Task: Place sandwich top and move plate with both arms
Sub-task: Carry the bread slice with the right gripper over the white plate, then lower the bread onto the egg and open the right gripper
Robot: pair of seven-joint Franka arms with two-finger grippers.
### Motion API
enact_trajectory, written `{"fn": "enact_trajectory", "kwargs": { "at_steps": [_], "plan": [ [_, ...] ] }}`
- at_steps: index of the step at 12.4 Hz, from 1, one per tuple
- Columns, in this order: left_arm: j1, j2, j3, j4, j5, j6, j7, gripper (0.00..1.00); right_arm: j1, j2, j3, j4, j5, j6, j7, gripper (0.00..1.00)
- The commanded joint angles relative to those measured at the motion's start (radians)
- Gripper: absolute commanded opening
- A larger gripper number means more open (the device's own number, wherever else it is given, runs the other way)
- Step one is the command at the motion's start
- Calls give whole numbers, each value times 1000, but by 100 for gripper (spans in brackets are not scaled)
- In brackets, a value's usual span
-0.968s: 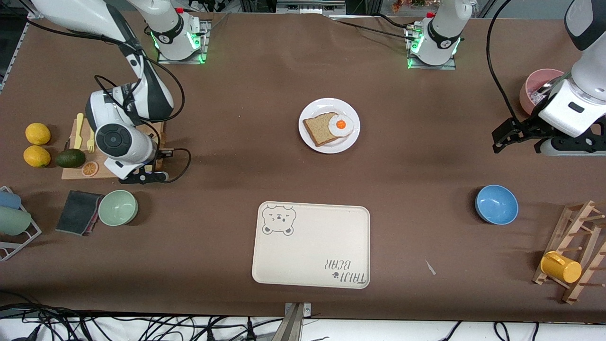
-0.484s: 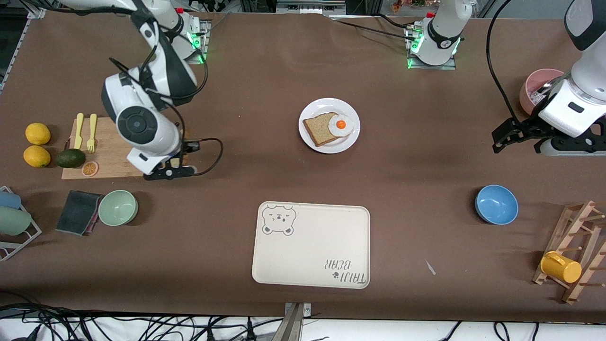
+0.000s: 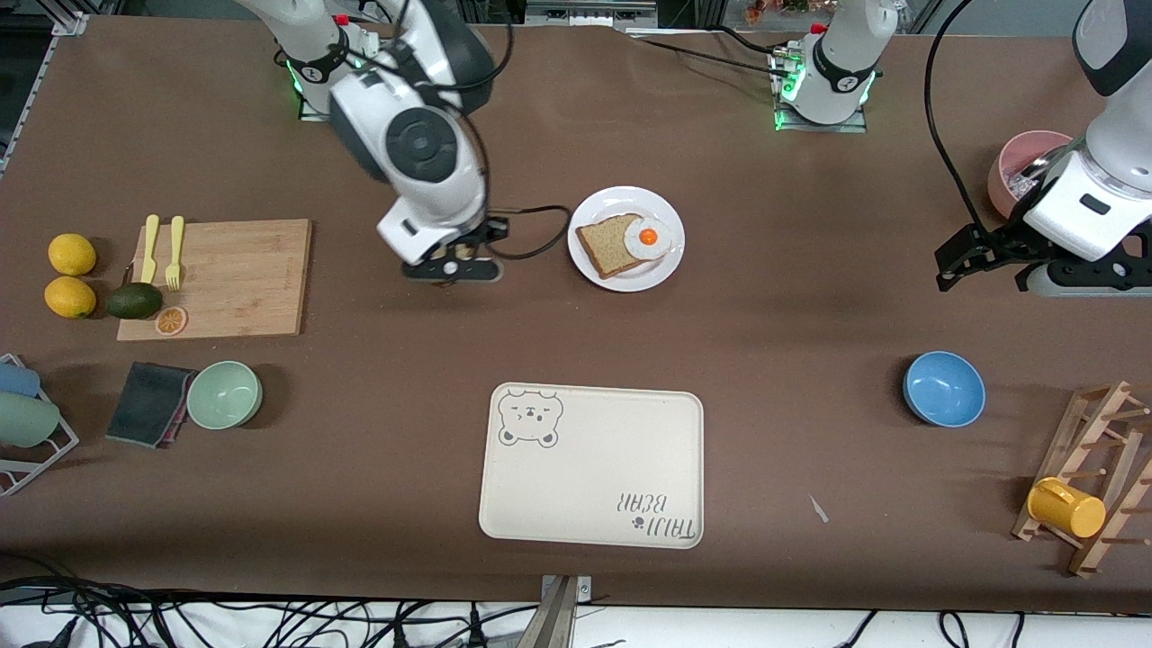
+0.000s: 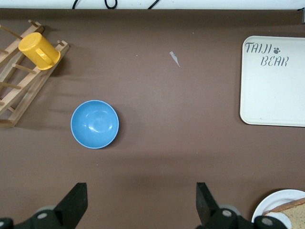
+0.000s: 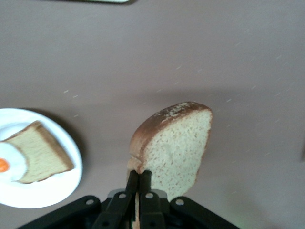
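My right gripper (image 5: 138, 174) is shut on the crust edge of the sandwich top (image 5: 174, 148), a light tan speckled slice held on edge over bare table. In the front view this gripper (image 3: 450, 268) hangs beside the white plate (image 3: 630, 281), toward the right arm's end; the wrist hides most of the slice there. The plate (image 5: 45, 193) bears a darker slice (image 3: 607, 247) with a fried egg (image 3: 648, 238). My left gripper (image 3: 965, 258) waits open and empty over the table at the left arm's end, its fingers (image 4: 76, 202) wide apart; the plate's rim (image 4: 279, 202) shows there.
A cream bear tray (image 3: 589, 465) lies nearer the camera than the plate. A blue bowl (image 3: 943, 388), pink bowl (image 3: 1026, 162) and wooden rack with yellow mug (image 3: 1066, 507) are at the left arm's end. A cutting board (image 3: 234, 279), green bowl (image 3: 224, 394) and fruit are at the right arm's end.
My right arm has swung from the cutting board across the table to just beside the plate, carrying the slice. The left arm has not moved.
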Motion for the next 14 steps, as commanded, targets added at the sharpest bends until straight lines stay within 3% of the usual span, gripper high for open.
{"fn": "enact_trajectory", "kwargs": {
  "at_steps": [1,8,14],
  "plan": [
    [3,6,-7,17,26,-3,-5,100,103,114,-5,137,10,7,185,0],
    [3,6,-7,17,26,-3,-5,100,271,255,-8,171,7,252,545,0],
    [3,8,-7,17,26,-3,-5,100,323,319,-19,174,-45,325,607,0]
  ]
}}
